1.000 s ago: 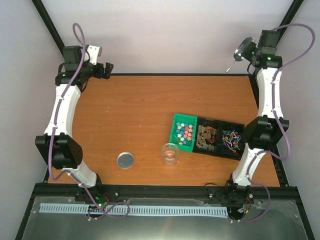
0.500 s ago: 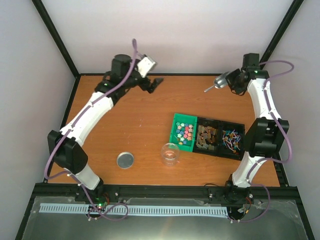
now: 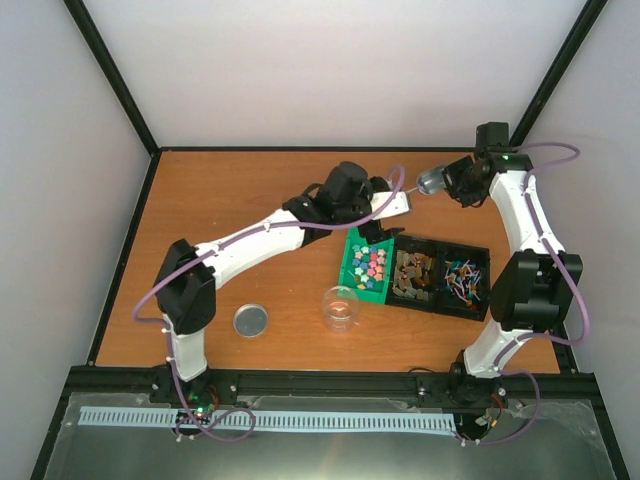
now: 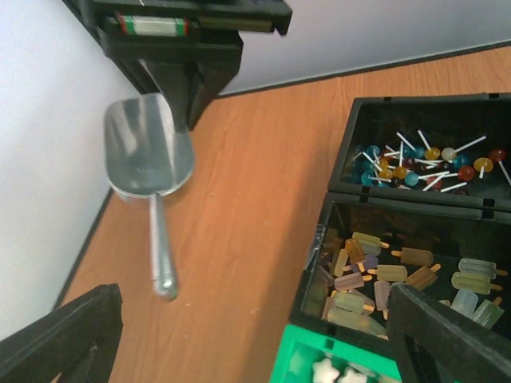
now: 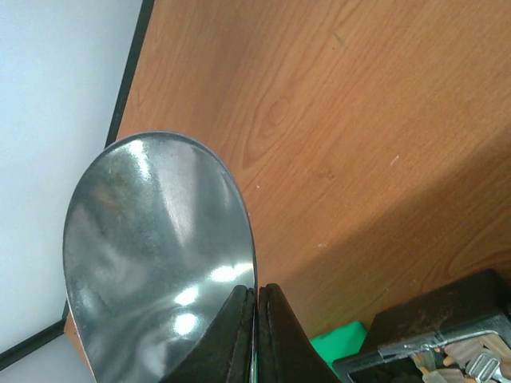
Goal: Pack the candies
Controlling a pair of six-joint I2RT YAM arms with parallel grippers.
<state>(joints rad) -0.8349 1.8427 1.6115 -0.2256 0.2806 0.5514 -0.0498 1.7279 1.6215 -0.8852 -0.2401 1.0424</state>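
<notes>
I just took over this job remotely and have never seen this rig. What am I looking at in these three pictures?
Two white robot arms stand at the table's near edge. The wide picture looks down from above; the other two come from cameras on each wrist. On the table sit a green tray of coloured candies, two black trays of other sweets, a clear cup and a round metal lid. The right jaws are shut on a metal scoop. The left jaws are open and empty, near the trays.
</notes>
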